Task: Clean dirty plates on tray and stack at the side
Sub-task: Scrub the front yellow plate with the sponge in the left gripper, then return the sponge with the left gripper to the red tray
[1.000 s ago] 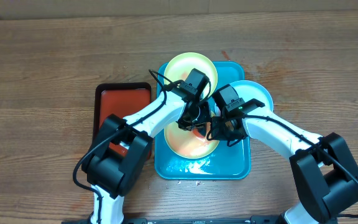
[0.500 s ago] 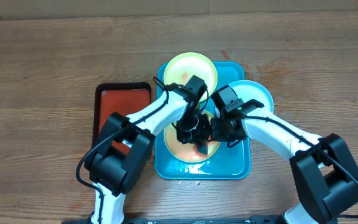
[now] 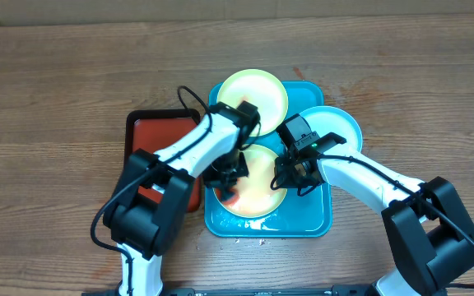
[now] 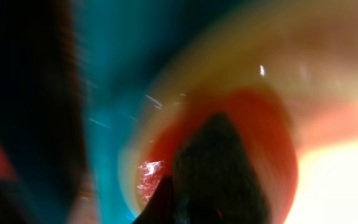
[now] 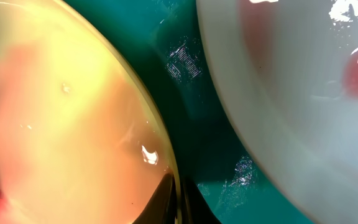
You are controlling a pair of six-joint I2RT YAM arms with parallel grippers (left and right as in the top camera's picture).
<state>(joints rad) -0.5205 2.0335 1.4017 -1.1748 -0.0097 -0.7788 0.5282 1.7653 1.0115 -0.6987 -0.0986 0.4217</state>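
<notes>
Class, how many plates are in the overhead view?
3: one yellow-green plate at the tray's far end, a second yellow-green plate mid-tray, a blue plate on its right edge.

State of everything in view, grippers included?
tray: flat, plates on it.
near yellow plate: flat in tray, orange-smeared.
far yellow plate: overhanging tray's far rim.
blue plate: overlapping tray's right rim, red-smeared.
red pad: pressed on near yellow plate.
left gripper: shut on red pad.
right gripper: shut on near yellow plate's rim.
red tray: flat, left of tray.
</notes>
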